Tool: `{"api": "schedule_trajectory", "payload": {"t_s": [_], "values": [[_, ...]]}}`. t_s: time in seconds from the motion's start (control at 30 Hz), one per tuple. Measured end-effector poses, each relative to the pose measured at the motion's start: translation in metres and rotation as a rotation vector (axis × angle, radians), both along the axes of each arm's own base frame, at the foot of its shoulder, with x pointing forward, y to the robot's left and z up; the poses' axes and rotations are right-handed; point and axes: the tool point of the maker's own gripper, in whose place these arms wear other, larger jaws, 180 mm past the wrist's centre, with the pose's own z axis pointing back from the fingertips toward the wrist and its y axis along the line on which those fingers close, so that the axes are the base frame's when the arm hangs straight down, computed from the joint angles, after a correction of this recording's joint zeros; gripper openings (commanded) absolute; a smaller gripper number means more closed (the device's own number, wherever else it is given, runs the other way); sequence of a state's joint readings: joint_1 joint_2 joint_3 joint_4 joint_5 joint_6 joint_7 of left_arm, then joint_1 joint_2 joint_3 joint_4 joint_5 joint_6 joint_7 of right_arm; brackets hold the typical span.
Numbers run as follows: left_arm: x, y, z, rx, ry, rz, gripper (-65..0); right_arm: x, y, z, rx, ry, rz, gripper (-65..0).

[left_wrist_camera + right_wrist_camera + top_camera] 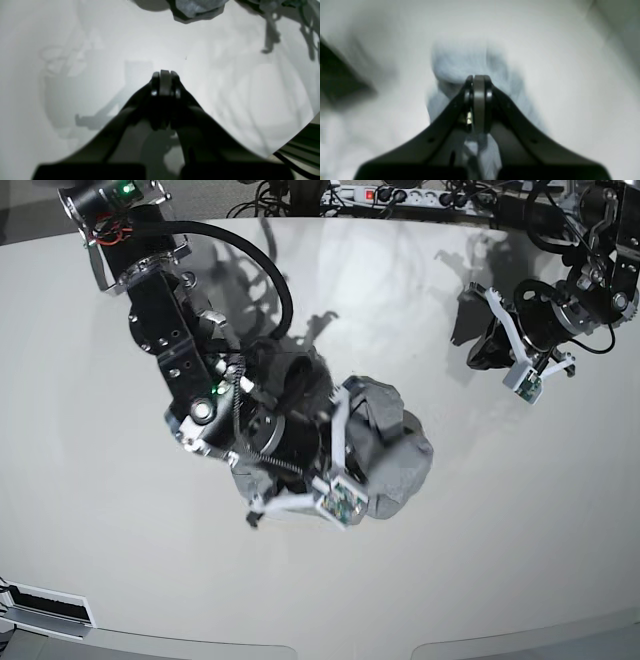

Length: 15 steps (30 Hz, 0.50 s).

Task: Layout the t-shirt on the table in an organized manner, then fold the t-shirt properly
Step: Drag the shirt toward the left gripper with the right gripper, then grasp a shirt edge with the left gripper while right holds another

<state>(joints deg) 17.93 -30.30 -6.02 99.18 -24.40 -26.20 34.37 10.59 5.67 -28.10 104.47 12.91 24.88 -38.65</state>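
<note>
The grey t-shirt (395,450) lies crumpled in a heap at the middle of the white table (100,530). The arm on the left of the base view (190,370) reaches out over the heap, and its fingers are hard to make out there. In the blurred right wrist view my right gripper (478,79) is shut right over the pale t-shirt (460,62), with no cloth showing between its tips. My left gripper (165,73) is shut and empty above bare table, with the t-shirt (195,10) well beyond it at the top edge. In the base view this left gripper (484,348) hangs at the far right.
A power strip and cables (400,195) run along the table's far edge. A white box (45,610) sits off the near left corner. In the left wrist view the curved table edge (295,140) passes at lower right, with dark rails beyond it.
</note>
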Motion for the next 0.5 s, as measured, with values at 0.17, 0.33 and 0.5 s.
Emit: {"api": "schedule_trajectory", "payload": {"t_s": [0.17, 0.33, 0.5], "values": [[0.000, -0.002, 0.000, -0.006, 0.000, 0.002, -65.0, -0.025, 0.024, 0.032, 0.099, -0.014, 0.144, -65.0], [0.000, -0.007, 0.002, -0.046, 0.004, 0.011, -65.0, -0.054, 0.059, 0.053, 0.215, -0.006, 0.314, -65.0], [0.000, -0.007, 0.003, -0.049, 0.004, 0.012, -65.0, -0.055, 0.072, 0.066, 0.262, -0.008, 0.315, -65.0]]}}
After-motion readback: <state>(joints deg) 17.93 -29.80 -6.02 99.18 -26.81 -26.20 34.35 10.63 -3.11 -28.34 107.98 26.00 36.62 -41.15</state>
